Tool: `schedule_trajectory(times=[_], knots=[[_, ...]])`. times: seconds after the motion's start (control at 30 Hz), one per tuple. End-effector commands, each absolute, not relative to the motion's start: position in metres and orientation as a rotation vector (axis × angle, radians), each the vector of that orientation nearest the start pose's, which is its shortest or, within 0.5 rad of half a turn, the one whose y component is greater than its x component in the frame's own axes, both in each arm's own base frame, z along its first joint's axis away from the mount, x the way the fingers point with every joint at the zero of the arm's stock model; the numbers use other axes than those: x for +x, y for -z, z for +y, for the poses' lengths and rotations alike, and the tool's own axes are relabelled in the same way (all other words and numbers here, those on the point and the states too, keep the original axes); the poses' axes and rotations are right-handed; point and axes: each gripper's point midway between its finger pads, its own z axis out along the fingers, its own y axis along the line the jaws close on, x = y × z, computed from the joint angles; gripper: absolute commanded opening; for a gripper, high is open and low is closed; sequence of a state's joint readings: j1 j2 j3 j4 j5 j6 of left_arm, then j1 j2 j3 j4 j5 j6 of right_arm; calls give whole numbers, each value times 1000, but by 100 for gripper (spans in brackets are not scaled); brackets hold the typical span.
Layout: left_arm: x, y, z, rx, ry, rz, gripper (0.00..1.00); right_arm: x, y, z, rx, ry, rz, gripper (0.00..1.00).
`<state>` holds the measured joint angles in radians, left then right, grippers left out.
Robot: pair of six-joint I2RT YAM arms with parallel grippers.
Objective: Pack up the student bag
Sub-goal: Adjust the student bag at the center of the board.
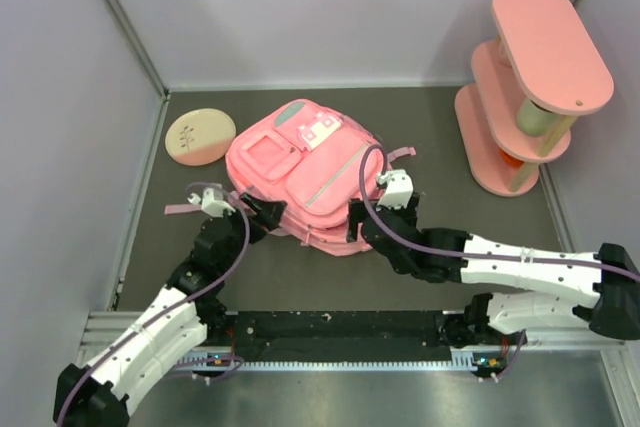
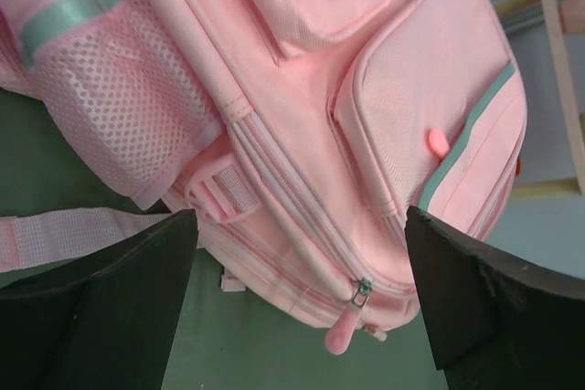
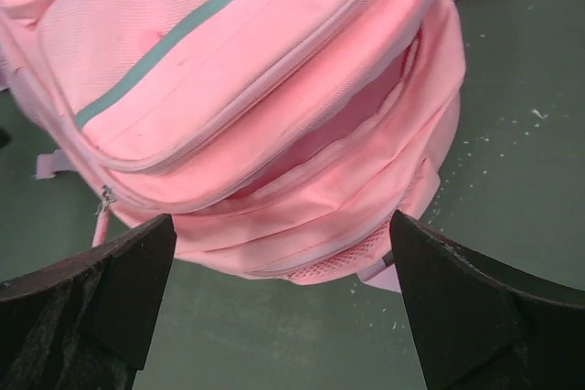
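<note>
The student bag [image 1: 300, 177], a large pink backpack with grey zipper strips and a white patch, lies flat on the dark mat. My left gripper [image 1: 262, 215] is open at the bag's near left edge; in the left wrist view [image 2: 302, 317] its jaws stand wide apart around a pink zipper pull [image 2: 342, 335] and the bag [image 2: 302, 134]. My right gripper [image 1: 368, 227] is open at the bag's near right edge; in the right wrist view [image 3: 279, 308] it sits just before the bag [image 3: 256, 89], whose main zipper gapes partly open [image 3: 338, 134]. Neither holds anything.
A round beige and pink plate [image 1: 199, 137] lies at the back left. A pink tiered shelf [image 1: 530, 87] stands at the back right. Grey walls close the back and sides. Pink straps [image 1: 185, 207] trail from the bag's left side.
</note>
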<state>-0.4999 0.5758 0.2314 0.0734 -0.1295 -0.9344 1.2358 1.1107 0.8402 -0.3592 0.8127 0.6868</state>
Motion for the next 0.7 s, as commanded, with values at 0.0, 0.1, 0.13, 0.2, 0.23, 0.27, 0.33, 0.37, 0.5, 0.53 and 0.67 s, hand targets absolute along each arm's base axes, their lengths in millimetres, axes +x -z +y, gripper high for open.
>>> schedule_trajectory(times=[0.0, 0.1, 0.13, 0.2, 0.23, 0.27, 0.33, 0.37, 0.5, 0.53, 0.67], knots=[[260, -188, -121, -700, 862, 1669, 99, 220, -224, 252, 21, -321, 1911, 99], [263, -198, -104, -865, 836, 1613, 99, 228, -253, 268, 10, -394, 1856, 99], [264, -215, -101, -865, 836, 1584, 99, 230, -269, 277, 8, -445, 1853, 99], [264, -216, -89, -885, 738, 1599, 99, 230, -263, 294, -4, -587, 1968, 99], [264, -219, -85, -877, 707, 1599, 99, 231, -264, 300, 10, -644, 1992, 99], [265, -228, -84, -851, 694, 1594, 99, 228, -262, 305, 15, -684, 2010, 99], [261, -218, -87, -781, 654, 1659, 99, 222, -245, 310, 22, -711, 2062, 98], [259, -204, -89, -731, 626, 1704, 99, 217, -238, 313, 16, -730, 2088, 98], [251, -181, -121, -521, 750, 1771, 98, 199, -209, 319, 43, -797, 2188, 94], [251, -177, -123, -508, 758, 1777, 98, 196, -202, 319, 36, -801, 2205, 93], [256, -174, -142, -472, 859, 1772, 87, 186, -192, 332, 21, -808, 2226, 91]])
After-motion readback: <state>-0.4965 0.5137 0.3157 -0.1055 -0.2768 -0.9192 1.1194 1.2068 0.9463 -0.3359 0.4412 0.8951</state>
